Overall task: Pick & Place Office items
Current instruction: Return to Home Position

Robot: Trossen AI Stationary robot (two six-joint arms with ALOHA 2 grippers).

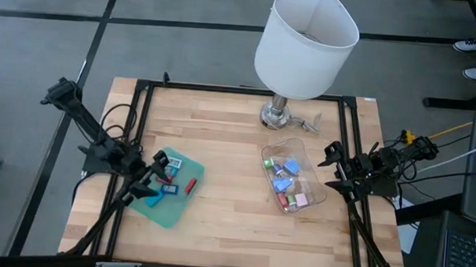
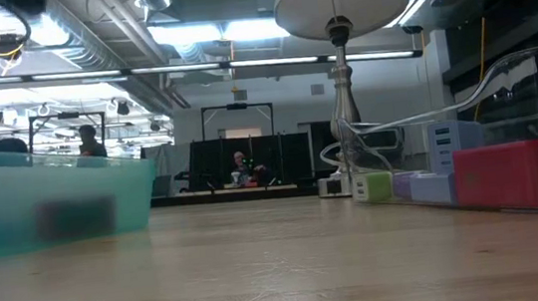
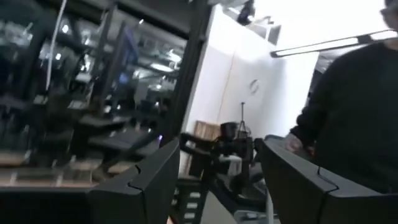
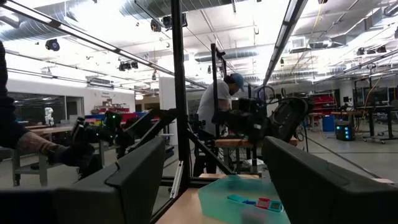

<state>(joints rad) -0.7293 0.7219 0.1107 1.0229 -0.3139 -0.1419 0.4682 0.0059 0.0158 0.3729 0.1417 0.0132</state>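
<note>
left jaws stand released with nothing between them, over the left edge of the green tray (image 1: 173,214). right jaws are likewise released and bare, at the right edge of the worktop (image 1: 229,141), just beside the clear tub (image 1: 318,193). the office items (image 1: 169,181) are split. blue, light blue and red pieces lie in the tray. the rest, blue, pink, green and red, lie in the tub. a white-shaded lamp (image 1: 304,42) stands behind the tub.
</note>
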